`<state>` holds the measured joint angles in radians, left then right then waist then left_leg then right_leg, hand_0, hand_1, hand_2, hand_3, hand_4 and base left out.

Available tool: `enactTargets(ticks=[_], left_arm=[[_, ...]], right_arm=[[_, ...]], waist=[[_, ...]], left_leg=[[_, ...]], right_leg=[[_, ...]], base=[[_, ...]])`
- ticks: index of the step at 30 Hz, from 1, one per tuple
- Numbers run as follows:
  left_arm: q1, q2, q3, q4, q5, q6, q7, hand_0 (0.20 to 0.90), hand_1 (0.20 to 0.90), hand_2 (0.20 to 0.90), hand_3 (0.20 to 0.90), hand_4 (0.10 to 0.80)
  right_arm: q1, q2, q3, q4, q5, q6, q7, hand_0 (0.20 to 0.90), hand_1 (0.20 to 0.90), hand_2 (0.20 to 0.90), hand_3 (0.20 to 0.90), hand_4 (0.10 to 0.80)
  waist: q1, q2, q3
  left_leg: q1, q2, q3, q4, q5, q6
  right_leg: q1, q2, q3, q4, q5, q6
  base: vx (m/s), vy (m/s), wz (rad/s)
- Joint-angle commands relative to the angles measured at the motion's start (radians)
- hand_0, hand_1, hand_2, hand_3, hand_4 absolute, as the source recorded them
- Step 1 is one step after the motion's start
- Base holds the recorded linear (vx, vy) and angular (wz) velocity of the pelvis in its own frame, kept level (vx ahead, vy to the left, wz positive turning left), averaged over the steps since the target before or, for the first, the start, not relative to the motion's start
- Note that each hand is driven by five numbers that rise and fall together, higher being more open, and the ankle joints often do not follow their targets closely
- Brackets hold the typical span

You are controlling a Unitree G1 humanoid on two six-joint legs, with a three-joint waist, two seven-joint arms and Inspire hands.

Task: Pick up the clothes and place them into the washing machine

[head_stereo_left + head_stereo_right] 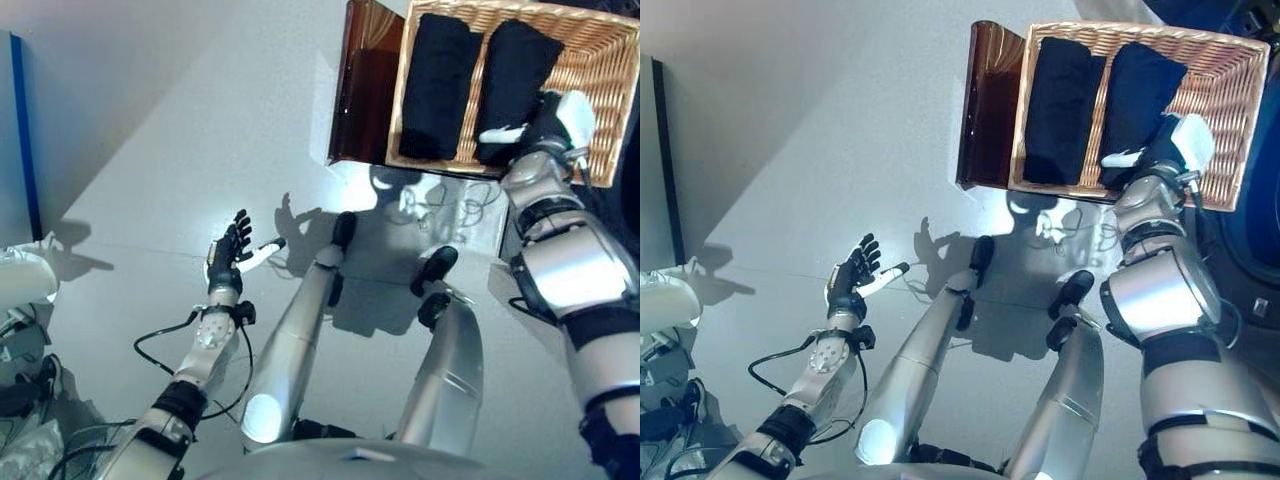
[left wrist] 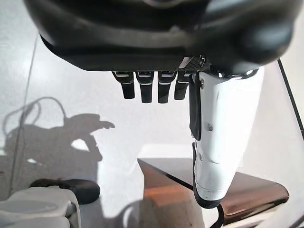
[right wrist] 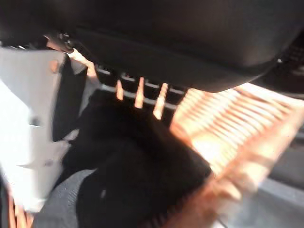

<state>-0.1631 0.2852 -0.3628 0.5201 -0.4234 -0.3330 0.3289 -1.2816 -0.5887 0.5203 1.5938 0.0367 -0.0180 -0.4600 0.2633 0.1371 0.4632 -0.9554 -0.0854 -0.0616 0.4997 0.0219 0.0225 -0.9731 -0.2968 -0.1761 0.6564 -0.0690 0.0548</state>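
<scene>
A shallow wicker basket (image 1: 603,95) rests on a low dark brown box (image 1: 360,90) at the upper right. Two folded black clothes lie side by side in it, the left one (image 1: 438,85) and the right one (image 1: 515,70). My right hand (image 1: 552,115) is in the basket at the near end of the right cloth, its white-covered thumb sticking out to the left. In the right wrist view its fingers (image 3: 142,90) reach straight over the black cloth (image 3: 137,171), with wicker (image 3: 228,128) beside it. My left hand (image 1: 228,255) is open and empty above the floor at the left.
The washing machine's dark blue front (image 1: 1255,225) shows at the right edge beside the basket. A blue-edged panel (image 1: 25,140) stands at the far left, with a white object (image 1: 20,280) below it. Pale floor lies between the box and my left hand.
</scene>
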Motion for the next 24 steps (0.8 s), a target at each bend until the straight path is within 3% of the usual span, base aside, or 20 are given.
enactTargets(ticks=[1, 14, 24], left_arm=[[0.011, 0.024, 0.048, -0.045, -0.003, -0.059, 0.030, 0.900, 0.900, 0.900, 0.900, 0.800], [0.017, 0.027, 0.034, 0.026, 0.003, -0.046, 0.033, 0.900, 0.900, 0.900, 0.900, 0.800], [0.044, 0.018, 0.008, 0.143, -0.010, -0.031, 0.002, 0.900, 0.900, 0.900, 0.900, 0.800]], right_arm=[[-0.114, -0.035, 0.093, -0.031, -0.042, -0.016, -0.016, 0.200, 0.200, 0.200, 0.200, 0.300], [-0.088, -0.046, 0.030, -0.044, 0.020, -0.021, -0.034, 0.200, 0.200, 0.200, 0.200, 0.300], [0.009, -0.013, -0.114, -0.124, 0.195, -0.085, -0.061, 0.200, 0.200, 0.200, 0.200, 0.300]], waist=[[0.030, 0.057, 0.007], [0.012, 0.054, -0.002], [-0.041, 0.044, -0.033]], left_leg=[[-0.012, -0.017, 0.021, 0.004, -0.064, -0.045], [0.068, -0.017, 0.033, -0.049, -0.047, -0.043], [0.234, 0.000, 0.059, -0.183, -0.008, -0.042]], right_leg=[[0.074, 0.032, -0.029, 0.023, -0.109, -0.014], [0.137, 0.046, -0.009, -0.024, -0.092, -0.023], [0.297, 0.075, 0.009, -0.191, -0.026, -0.004]], base=[[0.000, 0.000, 0.00], [-0.008, 0.001, -0.03], [0.000, 0.010, -0.18]])
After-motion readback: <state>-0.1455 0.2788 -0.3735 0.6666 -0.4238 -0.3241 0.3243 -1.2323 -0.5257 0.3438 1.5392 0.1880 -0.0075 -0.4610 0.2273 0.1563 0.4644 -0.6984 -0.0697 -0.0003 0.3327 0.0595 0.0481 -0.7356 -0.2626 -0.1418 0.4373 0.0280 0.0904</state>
